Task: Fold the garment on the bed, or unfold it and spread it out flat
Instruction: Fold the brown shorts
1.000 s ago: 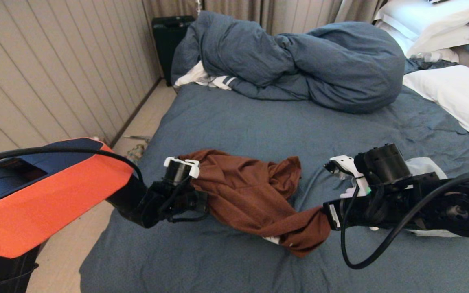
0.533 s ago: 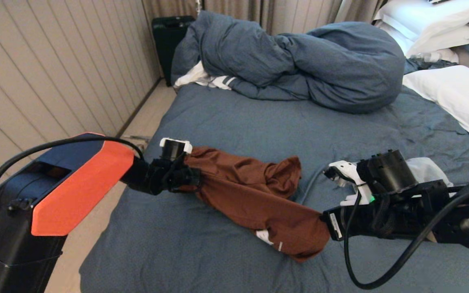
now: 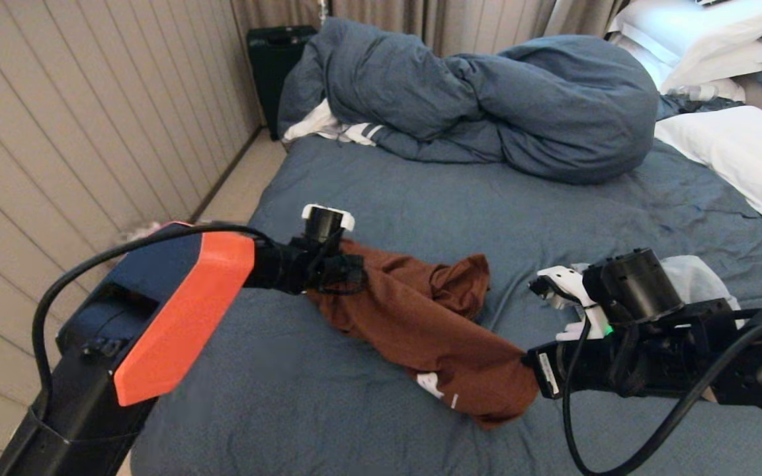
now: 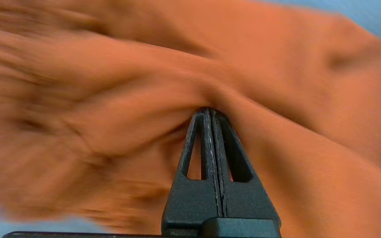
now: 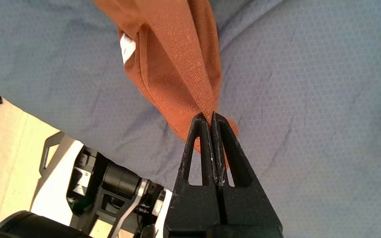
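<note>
Rust-brown garment (image 3: 434, 317) lies bunched on the bed (image 3: 421, 198) near its front edge, strung between both grippers. Right gripper (image 5: 212, 115) is clamped tight on the nearer end of the fabric, just above the sheet; left gripper (image 4: 208, 110) is pinched shut on a fold at the end toward the bed's left edge. Farther back, blue duvet (image 3: 487, 99) sits heaped at the far edge, white pillows (image 3: 738, 152) along the right edge.

The rust-brown garment (image 3: 440, 317) is soft matt cloth, finely woven; the bed (image 3: 460, 211) sheet looks matt, wrinkled, perhaps cotton.
</note>
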